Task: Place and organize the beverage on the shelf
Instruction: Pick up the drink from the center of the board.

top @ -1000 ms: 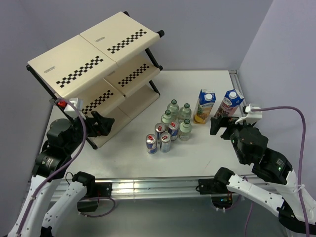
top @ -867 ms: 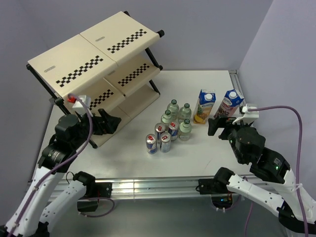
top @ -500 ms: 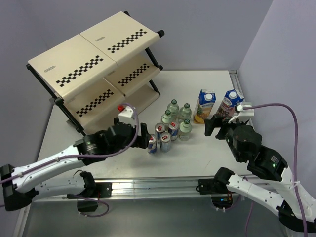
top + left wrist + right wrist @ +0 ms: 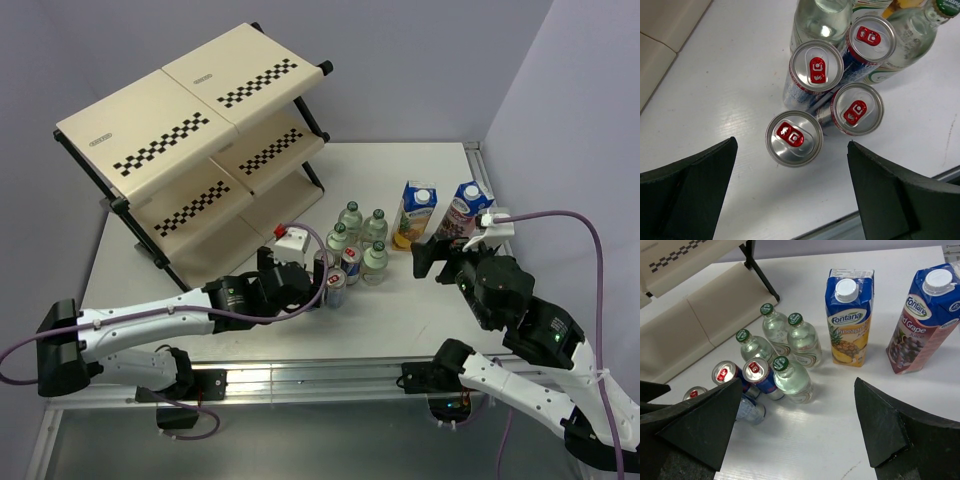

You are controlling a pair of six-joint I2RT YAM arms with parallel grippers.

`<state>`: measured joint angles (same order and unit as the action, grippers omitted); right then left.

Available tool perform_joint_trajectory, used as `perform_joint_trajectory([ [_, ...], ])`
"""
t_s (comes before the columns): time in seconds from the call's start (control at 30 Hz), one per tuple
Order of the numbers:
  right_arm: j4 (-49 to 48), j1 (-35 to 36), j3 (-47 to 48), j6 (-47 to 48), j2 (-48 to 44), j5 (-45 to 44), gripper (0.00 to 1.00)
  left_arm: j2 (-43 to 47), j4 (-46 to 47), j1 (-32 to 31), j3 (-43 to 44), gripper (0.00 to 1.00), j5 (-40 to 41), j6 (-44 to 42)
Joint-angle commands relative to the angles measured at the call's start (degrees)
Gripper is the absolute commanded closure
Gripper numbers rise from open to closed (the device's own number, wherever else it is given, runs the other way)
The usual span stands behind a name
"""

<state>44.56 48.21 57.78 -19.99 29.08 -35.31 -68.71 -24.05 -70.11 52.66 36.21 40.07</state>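
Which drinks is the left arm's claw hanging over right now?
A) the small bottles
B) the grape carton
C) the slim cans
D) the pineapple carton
C: in the left wrist view the left gripper, open, looks straight down on the red-tabbed tops of the four cans, with the nearest can between its fingers.

White arm links (image 4: 140, 318) with black joints, purple cables (image 4: 550, 213) trailing off each wrist, small white camera block (image 4: 291, 238) with red cap, broad matte-black wedge fingers (image 4: 687, 195)

High fixed view over whole table (image 4: 440, 170), left wrist close above cans (image 4: 816, 70), right wrist farther, sharing cans.
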Motion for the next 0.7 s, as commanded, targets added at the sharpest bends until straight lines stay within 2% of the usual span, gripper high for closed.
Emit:
perform_joint_trajectory([
  [0.0, -2.02, -0.22, -0.12, 0.74, -0.43, 0.68, 0.00, -2.30, 4.45, -0.38, -0.63, 0.03, 2.29, -0.52],
  [0.27, -2.46, -0.13, -0.56, 0.83, -0.34, 1.12, 0.00, -5.65, 4.72, -0.38, -1.33, 0.12, 2.11, 0.88],
  [0.4, -2.89, -0.22, -0.83, 0.74, 0.01, 1.47, 0.00, -6.52, 5.16, -0.38, -2.39, 0.20, 2.73, 1.23],
  [0.67, -2.63, -0.22, -0.48, 1.35, 0.98, 2.35, 0.00, -10.65, 7.35, -0.29, -1.87, 0.22, 3.43, 1.15],
])
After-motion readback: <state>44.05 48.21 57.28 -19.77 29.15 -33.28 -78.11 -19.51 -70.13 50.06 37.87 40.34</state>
